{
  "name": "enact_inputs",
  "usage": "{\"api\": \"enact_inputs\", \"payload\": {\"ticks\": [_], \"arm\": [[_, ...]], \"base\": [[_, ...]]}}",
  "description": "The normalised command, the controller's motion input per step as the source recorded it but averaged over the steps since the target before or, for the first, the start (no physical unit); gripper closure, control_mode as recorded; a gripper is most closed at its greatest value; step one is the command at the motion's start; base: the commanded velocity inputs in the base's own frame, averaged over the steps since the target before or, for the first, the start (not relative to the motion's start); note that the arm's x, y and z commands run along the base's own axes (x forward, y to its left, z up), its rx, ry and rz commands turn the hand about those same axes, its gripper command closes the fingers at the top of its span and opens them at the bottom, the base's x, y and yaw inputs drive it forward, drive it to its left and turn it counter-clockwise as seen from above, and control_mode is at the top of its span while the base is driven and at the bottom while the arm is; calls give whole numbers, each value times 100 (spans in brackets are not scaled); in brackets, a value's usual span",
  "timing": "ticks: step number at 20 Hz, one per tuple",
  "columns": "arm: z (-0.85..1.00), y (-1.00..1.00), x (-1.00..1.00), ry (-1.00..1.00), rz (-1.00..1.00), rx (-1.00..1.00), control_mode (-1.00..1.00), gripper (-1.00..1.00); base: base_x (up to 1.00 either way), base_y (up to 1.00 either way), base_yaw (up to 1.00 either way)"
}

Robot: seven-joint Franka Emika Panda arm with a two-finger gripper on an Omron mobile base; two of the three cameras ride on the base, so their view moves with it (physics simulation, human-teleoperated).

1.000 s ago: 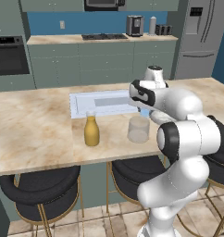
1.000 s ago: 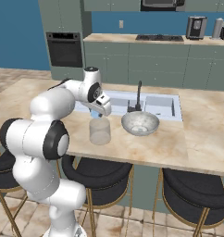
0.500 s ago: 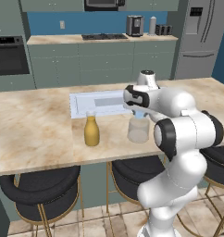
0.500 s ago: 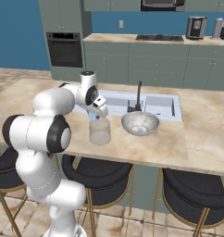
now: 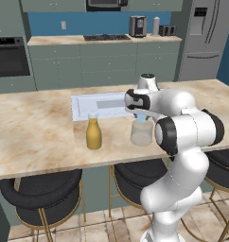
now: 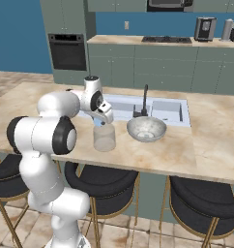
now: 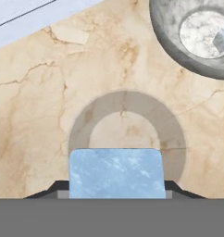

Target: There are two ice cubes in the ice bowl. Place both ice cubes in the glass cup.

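Tool (image 7: pixel 116 193) shifted over glass cup (image 7: pixel 127 139), seemingly gripping ice cube (image 7: pixel 115 172)

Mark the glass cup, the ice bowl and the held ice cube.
glass cup (image 6: pixel 104 140): right base view, side wall.
ice bowl (image 6: pixel 146 130): right base view, inner wall.
held ice cube (image 7: pixel 115 173): hand view, facing side.

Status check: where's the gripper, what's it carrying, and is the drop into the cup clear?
Gripper shut on ice cube, directly above glass cup. Second ice cube in ice bowl. Nothing blocking the cup mouth.

Flanking base views; downward close-up
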Motion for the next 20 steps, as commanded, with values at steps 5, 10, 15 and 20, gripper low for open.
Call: {"api": "enact_inputs", "payload": {"ticks": [5,10,15,20], "arm": [[-23,-4,0,0,0,0,-100,100],[-15,-16,0,0,0,2,-100,100],[-8,-8,0,0,0,2,-100,100],[-3,0,6,0,0,0,-100,100]], "base": [[0,0,0],[0,0,0],[0,0,0],[0,0,0]]}}
